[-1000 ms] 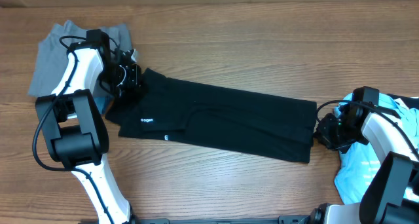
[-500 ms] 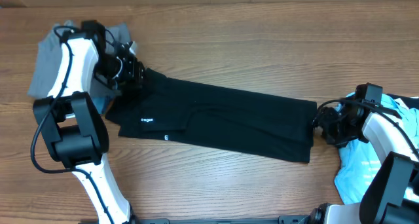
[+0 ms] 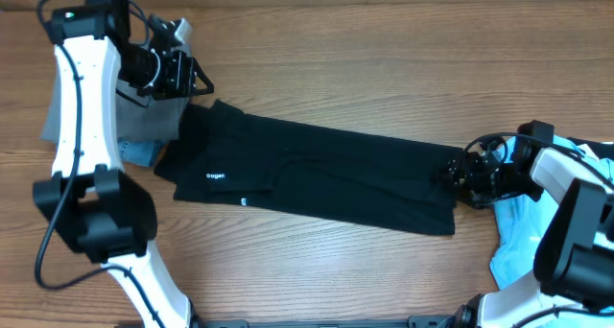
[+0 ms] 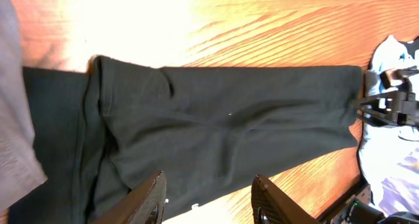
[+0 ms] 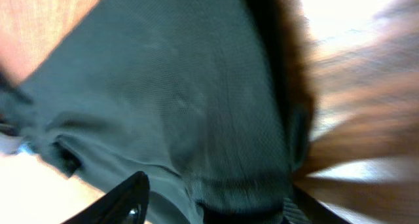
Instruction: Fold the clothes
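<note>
Wood-grain table (image 3: 365, 50). A long black fabric garment (image 3: 326, 170), folded into a narrow strip, lies flat and slanted across the middle of the table, its left end higher in the overhead view and its right end lower. Two small white logo marks (image 3: 215, 176) sit near its left end. A grey fabric garment (image 3: 149, 117) lies at the upper left, partly hidden by the left arm, and the black strip's left end is touching or overlapping its edge. A small patch of blue fabric (image 3: 139, 153) shows beside the arm, at the strip's left corner. A crumpled light-blue tee with white print (image 3: 518, 246) lies at the far right, partly under the right arm and just beside the strip's right end. The left gripper (image 3: 187, 74) hangs over the grey garment, off the top-left corner of the black strip. In the left wrist view its fingers (image 4: 152, 194) stand apart with nothing between them, the black strip (image 4: 222, 126) laid out below. The right gripper (image 3: 462, 175) is at the strip's right edge. The right wrist view is blurred, but its fingers (image 5: 127, 196) stand well apart over dark cloth (image 5: 163, 86), with no fold seen pinched.
</note>
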Controlling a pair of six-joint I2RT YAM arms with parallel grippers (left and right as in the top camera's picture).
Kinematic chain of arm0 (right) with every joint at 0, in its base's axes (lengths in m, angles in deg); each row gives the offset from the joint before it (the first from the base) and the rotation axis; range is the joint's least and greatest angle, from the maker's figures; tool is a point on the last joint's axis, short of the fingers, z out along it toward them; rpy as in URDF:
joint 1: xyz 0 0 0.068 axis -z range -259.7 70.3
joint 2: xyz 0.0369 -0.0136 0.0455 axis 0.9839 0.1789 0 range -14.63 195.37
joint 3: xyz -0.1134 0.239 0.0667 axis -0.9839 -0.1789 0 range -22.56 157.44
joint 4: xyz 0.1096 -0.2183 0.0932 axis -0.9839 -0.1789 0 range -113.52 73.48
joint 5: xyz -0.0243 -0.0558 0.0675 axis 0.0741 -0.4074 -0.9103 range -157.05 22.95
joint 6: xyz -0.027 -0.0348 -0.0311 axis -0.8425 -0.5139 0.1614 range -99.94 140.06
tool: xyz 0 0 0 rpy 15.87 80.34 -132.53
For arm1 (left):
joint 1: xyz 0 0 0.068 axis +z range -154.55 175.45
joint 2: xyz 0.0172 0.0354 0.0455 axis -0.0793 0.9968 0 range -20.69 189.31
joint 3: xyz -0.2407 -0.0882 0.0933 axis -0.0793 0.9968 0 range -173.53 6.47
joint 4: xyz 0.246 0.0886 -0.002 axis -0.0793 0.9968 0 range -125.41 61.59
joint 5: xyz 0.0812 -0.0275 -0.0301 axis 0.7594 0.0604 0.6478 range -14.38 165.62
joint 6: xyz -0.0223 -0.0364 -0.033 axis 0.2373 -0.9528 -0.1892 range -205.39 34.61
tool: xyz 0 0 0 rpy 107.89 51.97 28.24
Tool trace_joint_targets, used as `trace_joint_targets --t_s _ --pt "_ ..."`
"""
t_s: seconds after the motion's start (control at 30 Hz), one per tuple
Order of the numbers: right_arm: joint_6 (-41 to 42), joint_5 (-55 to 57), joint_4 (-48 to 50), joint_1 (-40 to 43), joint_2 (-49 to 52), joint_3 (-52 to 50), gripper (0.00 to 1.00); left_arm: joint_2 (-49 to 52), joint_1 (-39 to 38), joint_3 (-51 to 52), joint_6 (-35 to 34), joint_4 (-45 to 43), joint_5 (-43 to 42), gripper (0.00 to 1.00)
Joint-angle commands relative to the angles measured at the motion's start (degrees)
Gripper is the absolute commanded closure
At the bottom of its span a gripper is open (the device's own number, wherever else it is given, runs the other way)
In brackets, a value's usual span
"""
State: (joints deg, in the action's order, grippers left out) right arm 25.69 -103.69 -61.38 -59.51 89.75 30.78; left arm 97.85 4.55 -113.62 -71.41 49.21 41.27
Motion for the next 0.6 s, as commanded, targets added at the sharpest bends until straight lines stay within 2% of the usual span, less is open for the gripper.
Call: trace_joint_targets --t_s 0.0,0.07,0.1,0.2,0.27,0.4,0.57 --pt "-4.04 4.52 1.68 -0.83 8.2 -3.52 0.43 -6.21 -0.17 -1.79 2.89 0.2 -1.03 0.53" --pt "-4.22 3.91 1.66 -0.83 8.26 -3.87 0.48 -7.5 -0.17 -1.79 3.23 0.2 -1.03 0.52" --pt "-4.22 3.96 1.64 -0.83 8.26 -4.15 0.53 -7.89 -0.17 -1.79 3.23 0.2 -1.03 0.52" --pt "-4.2 4.22 1.2 -0.79 8.17 -4.22 0.76 -8.31 -0.17 -1.79 3.23 0.22 -1.03 0.51" --pt "-3.76 6.32 0.35 -0.13 7.8 -3.37 0.87 -8.31 -0.17 -1.79 3.23 0.24 -1.03 0.51" --pt "0.07 12.28 -2.25 1.46 5.11 -1.09 0.94 -8.31 -0.17 -1.79 3.21 0.28 -1.05 0.51" --pt "4.17 17.31 -4.59 2.43 -0.85 2.49 0.96 -8.31 -0.17 -1.79 3.21 0.35 -1.03 0.51"
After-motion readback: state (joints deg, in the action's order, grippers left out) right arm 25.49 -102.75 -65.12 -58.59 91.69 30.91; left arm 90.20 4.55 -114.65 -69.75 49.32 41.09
